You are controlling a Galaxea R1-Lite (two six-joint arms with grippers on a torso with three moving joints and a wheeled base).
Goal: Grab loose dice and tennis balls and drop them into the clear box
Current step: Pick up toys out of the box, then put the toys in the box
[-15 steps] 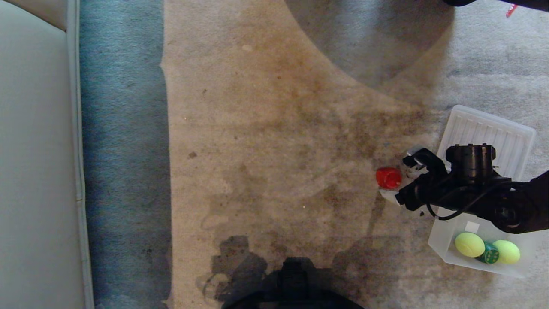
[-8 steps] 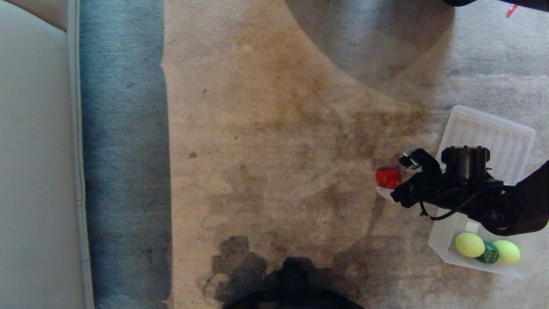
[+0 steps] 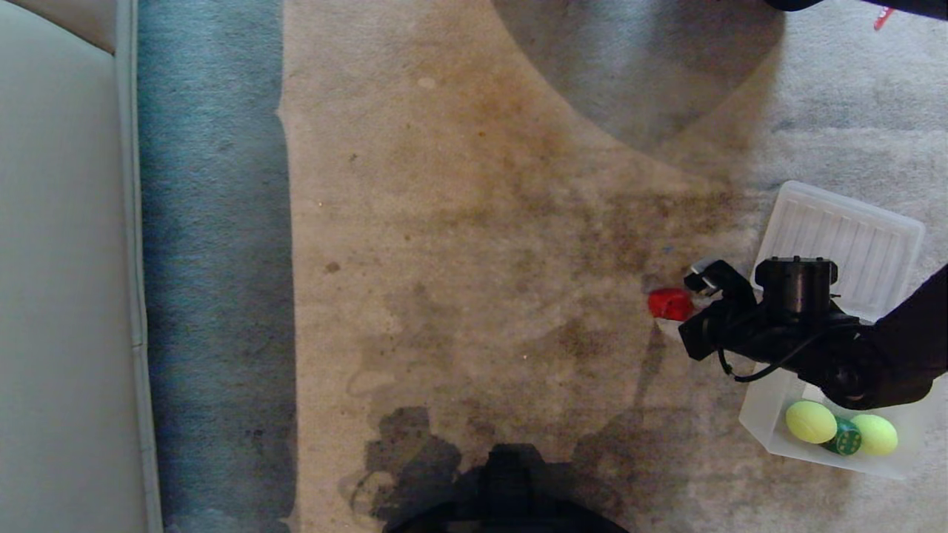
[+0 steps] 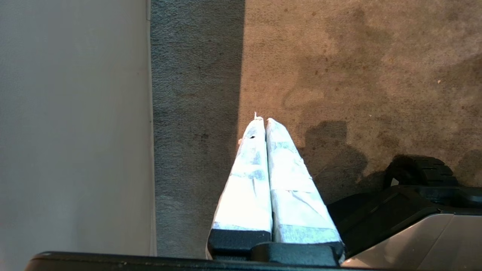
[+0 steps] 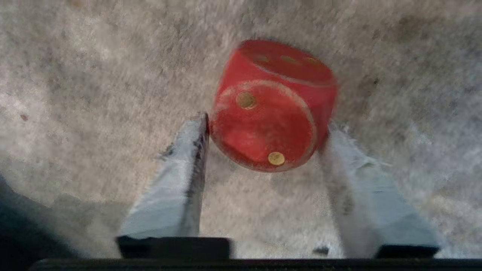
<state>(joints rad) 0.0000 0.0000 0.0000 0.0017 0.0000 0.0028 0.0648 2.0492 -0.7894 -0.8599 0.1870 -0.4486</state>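
The floor is a worn tan carpet (image 3: 459,244), blotched with darker stains, with a grey arc-shaped patch at the far side and a paler grey area to the robot's right. Along the robot's left runs a blue-grey strip of carpet (image 3: 211,296), and beyond that a pale smooth panel (image 3: 63,296) with a seam. The robot's own shadow falls across the near part of the carpet.

In the head view the right gripper (image 3: 685,314) reaches low over the carpet toward a red die (image 3: 669,304), which sits on the floor just beside the flat ribbed lid (image 3: 844,237). The clear box (image 3: 763,414) stands on the carpet nearer the robot, partly under the right arm, and holds two tennis balls (image 3: 811,421) with a green die (image 3: 845,440) wedged between them.

The right wrist view shows what the head view cannot: the red die (image 5: 271,109) sits between the taped fingers (image 5: 177,188), one finger touching its side and the other blurred at the opposite side, so they are pinching it at the tips (two gold dots show on the near face).

Only the left wrist view shows the left gripper (image 4: 263,122): its taped fingers are pressed together, hanging over the edge of the blue-grey strip beside the robot's dark base (image 4: 414,199).
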